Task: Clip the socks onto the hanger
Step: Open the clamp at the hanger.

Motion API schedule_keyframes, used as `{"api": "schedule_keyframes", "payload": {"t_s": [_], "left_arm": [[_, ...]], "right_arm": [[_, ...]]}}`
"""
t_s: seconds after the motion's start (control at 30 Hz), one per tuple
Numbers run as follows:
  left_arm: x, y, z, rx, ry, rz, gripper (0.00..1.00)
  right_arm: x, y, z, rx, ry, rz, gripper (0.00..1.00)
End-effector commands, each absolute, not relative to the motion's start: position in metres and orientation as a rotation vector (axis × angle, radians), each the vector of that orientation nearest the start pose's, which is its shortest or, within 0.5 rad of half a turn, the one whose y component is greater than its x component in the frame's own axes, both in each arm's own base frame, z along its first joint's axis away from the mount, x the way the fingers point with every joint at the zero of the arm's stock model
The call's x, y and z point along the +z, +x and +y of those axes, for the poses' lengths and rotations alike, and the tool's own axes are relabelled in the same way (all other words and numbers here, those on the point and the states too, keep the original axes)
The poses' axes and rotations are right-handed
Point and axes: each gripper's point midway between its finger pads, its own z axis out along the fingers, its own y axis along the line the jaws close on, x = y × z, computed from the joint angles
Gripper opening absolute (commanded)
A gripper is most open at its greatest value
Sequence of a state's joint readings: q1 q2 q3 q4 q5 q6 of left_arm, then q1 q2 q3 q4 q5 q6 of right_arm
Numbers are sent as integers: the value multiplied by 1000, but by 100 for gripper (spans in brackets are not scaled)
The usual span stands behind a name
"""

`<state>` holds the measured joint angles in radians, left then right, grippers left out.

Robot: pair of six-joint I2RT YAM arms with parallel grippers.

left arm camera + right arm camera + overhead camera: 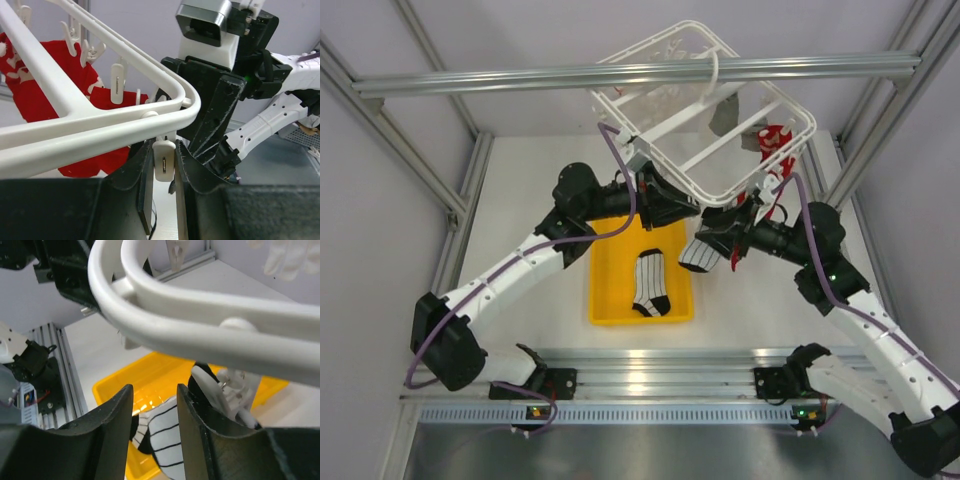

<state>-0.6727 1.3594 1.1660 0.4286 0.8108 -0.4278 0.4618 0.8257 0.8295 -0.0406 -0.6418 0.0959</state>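
From where I stand, the job is partly done. The hanger (75, 147) hangs tilted from the grey beam (620, 75), above the white surface (520, 180). A pair of red socks (777, 138) is already clipped on at its far right side.

The left gripper (164, 149) is up at the near corner of the frame. Its jaws are drawn in close on a small white clip (164, 167) dangling under the rail, pinching it between the tips.

The right gripper (154, 390) sits just beside it under the same rail. Its jaws are partway apart, and a striped sock (159, 432) shows beyond the gap, so I take it not to be held. That sock hangs over the right edge of the yellow tray (615, 270) and is not yet in the clip.

By my reckoning the step in hand is feeding this sock into the pinched clip. After that, a second striped sock (652, 285) lies flat in the tray, waiting its turn.
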Motion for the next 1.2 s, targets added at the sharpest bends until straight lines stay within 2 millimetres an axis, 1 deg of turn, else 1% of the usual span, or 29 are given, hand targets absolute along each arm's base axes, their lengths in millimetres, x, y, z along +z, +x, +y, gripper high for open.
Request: {"api": "schedule_keyframes", "payload": {"t_s": [0.0,0.17,0.3,0.43,0.53,0.57,0.6,0.73,0.9,0.93,1.0,1.17], "left_arm": [[414,210,-353,-1449,970,1134,0],[413,210,-352,-1451,967,1136,0],[413,209,-352,-1453,968,1133,0],[412,212,-351,-1447,958,1139,0],[411,214,-351,-1443,959,1139,0],[411,214,-351,-1442,958,1140,0],[411,213,-351,-1445,961,1136,0],[409,211,-351,-1458,972,1136,0],[410,203,-350,-1491,1004,1117,0],[411,201,-350,-1498,1015,1110,0],[409,195,-350,-1522,1054,1096,0],[408,193,-351,-1545,1072,1096,0]], "right_arm": [[361,226,240,981,-686,1344,40],[366,235,248,1005,-631,1338,41],[373,237,254,1021,-632,1315,41],[377,230,257,1024,-665,1287,40],[375,220,263,1033,-718,1273,40],[375,214,265,1041,-748,1264,40],[374,212,266,1036,-762,1261,41],[376,210,265,1010,-778,1234,42],[383,215,263,978,-753,1204,43],[387,215,263,978,-748,1188,43],[388,214,263,989,-740,1179,43],[399,212,263,1003,-732,1134,43]]}}
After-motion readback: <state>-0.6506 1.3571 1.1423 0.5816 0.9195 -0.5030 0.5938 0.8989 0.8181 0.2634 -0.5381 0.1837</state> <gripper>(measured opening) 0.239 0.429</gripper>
